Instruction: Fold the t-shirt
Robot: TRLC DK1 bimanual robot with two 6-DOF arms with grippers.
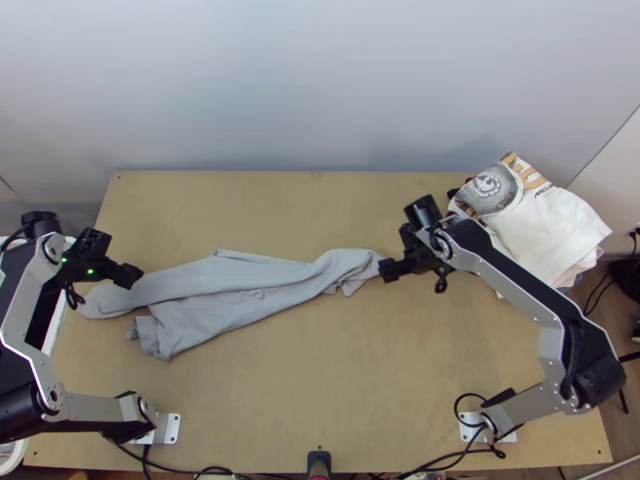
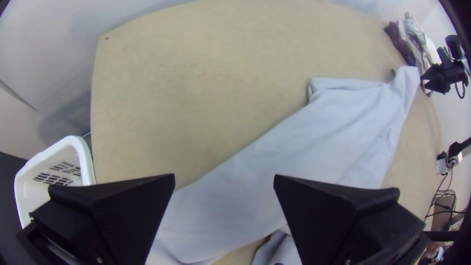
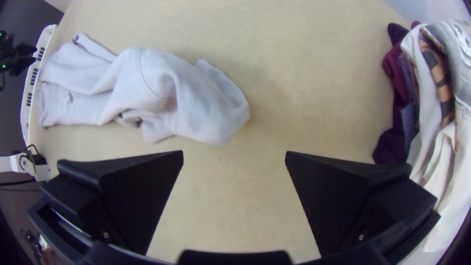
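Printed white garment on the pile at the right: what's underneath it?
Under the printed white garment, edges of maroon cloth and dark blue cloth stick out. The rest is covered, so I can't tell how many pieces lie there or how they're folded.

White bskt [image 2: 84, 158] at L edge of tbl [image 1: 360, 384]; clothes pile [image 1: 552, 232], white on top, at far R corner
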